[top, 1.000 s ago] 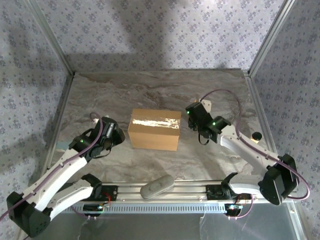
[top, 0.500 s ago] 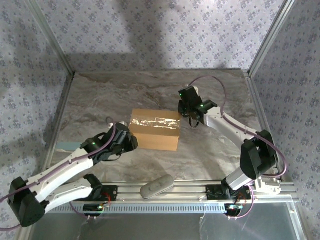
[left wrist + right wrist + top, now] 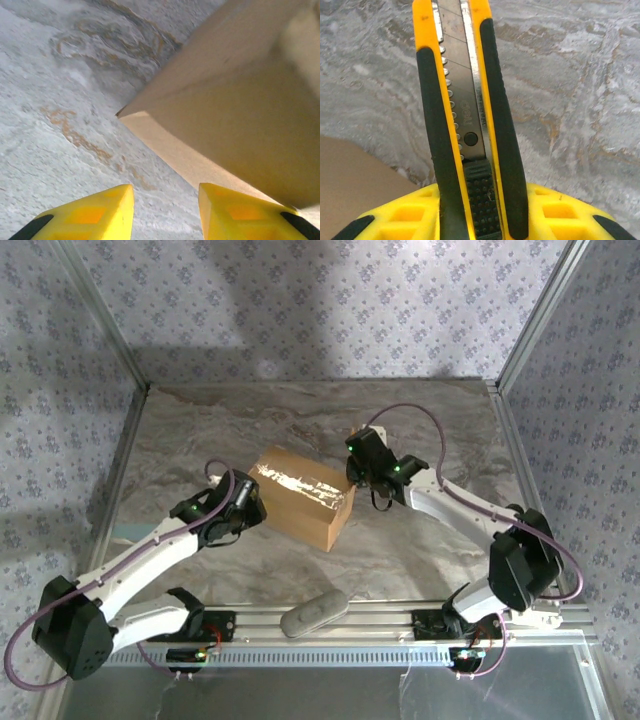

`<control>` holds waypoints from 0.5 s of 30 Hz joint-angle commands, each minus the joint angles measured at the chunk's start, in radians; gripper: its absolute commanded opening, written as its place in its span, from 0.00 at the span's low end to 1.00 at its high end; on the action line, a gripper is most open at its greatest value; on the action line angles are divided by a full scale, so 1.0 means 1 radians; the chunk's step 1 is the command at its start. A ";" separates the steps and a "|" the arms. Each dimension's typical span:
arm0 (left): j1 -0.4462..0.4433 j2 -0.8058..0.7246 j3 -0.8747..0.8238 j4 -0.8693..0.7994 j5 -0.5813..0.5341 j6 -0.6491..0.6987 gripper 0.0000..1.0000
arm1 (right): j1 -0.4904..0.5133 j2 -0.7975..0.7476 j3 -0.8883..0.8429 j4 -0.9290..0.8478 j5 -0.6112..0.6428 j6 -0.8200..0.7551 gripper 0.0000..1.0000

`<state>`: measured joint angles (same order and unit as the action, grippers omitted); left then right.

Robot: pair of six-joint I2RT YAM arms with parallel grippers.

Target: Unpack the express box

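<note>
The express box (image 3: 300, 495), a brown carton with shiny tape along its top seam, lies slanted in the middle of the marble table. My left gripper (image 3: 258, 510) is against the box's left end. In the left wrist view the left gripper (image 3: 165, 200) is open, with bare table between its yellow fingers (image 3: 100, 210) and the express box (image 3: 240, 100) looming at the upper right. My right gripper (image 3: 353, 470) sits by the box's far right corner. The right gripper (image 3: 475, 210) is shut on a yellow and black utility knife (image 3: 465, 100), and a corner of the express box (image 3: 350, 185) shows lower left.
A grey oblong object (image 3: 313, 612) lies on the aluminium rail (image 3: 380, 615) at the near edge. Metal frame posts (image 3: 110, 330) and patterned walls close in the table at the back and both sides.
The box has turned clockwise, its left end swung away. My left gripper came in against that end. My right gripper carried the knife left to the box's far right corner.
</note>
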<state>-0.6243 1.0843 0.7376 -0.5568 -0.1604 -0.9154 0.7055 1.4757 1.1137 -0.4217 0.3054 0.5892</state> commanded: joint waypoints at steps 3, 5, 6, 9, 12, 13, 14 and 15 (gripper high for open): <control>0.044 0.025 0.058 0.034 -0.006 0.065 0.39 | 0.063 -0.052 -0.040 -0.071 0.011 0.072 0.00; 0.050 0.022 0.059 0.025 -0.010 0.073 0.39 | 0.067 -0.077 -0.043 -0.110 0.027 0.087 0.00; 0.052 0.018 0.053 0.023 -0.012 0.073 0.39 | 0.069 -0.094 -0.049 -0.126 0.032 0.095 0.00; 0.054 -0.006 0.025 0.042 0.002 0.075 0.40 | 0.078 -0.166 -0.086 -0.159 0.034 0.107 0.00; 0.054 -0.045 -0.009 0.048 0.017 0.069 0.41 | 0.100 -0.249 -0.118 -0.226 0.044 0.110 0.00; 0.052 -0.062 -0.016 0.042 0.023 0.067 0.41 | 0.112 -0.280 -0.126 -0.254 0.055 0.114 0.00; 0.052 -0.077 -0.024 0.036 0.026 0.067 0.41 | 0.124 -0.305 -0.135 -0.276 0.058 0.116 0.00; 0.053 -0.093 -0.030 0.031 0.029 0.063 0.41 | 0.138 -0.334 -0.147 -0.300 0.056 0.116 0.00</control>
<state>-0.5758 1.0370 0.7273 -0.5228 -0.1532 -0.8600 0.8143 1.2087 0.9878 -0.6167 0.3271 0.6777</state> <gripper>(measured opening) 0.408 0.344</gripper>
